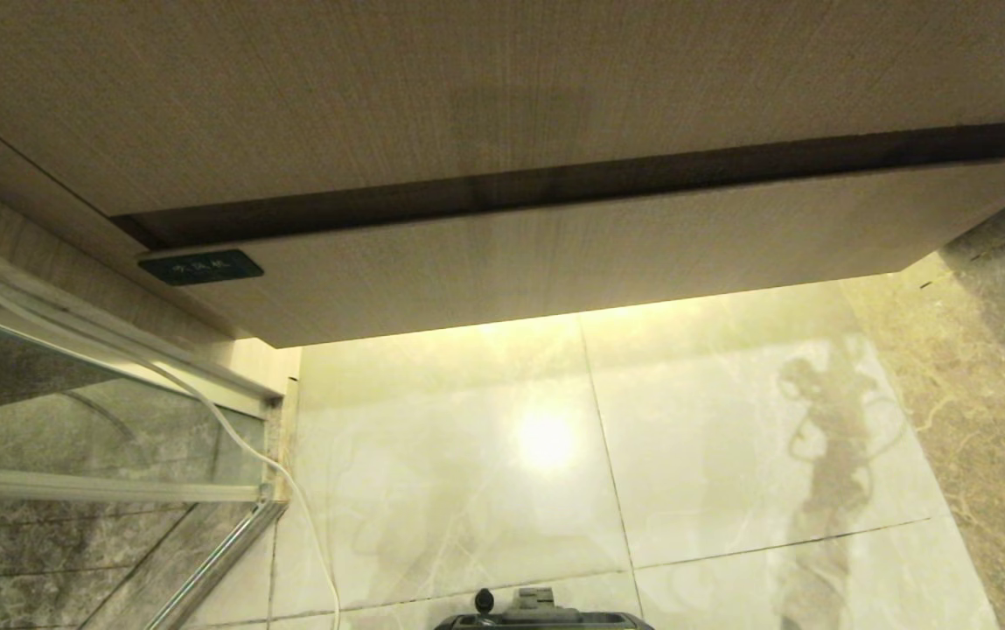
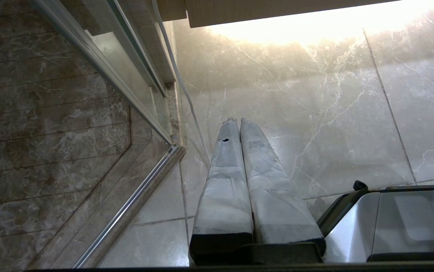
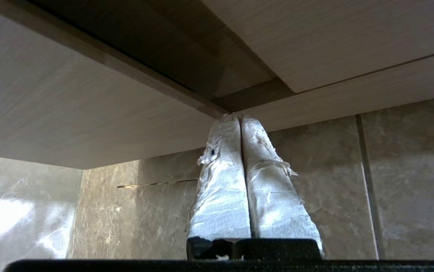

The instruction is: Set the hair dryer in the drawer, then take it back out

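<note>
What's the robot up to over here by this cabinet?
It is starting on the wide pale beige wood-grain drawer, which looks closed under the counter. The right claw, shut and holding nothing, has its taped tips up at the dark gap along the drawer's top edge near its corner. The left claw hangs shut over the glossy marble floor tiles, idle. No hair dryer is in sight.

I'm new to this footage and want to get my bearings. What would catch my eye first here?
The wide beige drawer fills the upper head view, shut, a dark gap above its front. Below it, glare glows on the marble floor. The right gripper, taped fingers pressed together, points up at the drawer's right end; the left gripper hangs shut over the floor.
</note>
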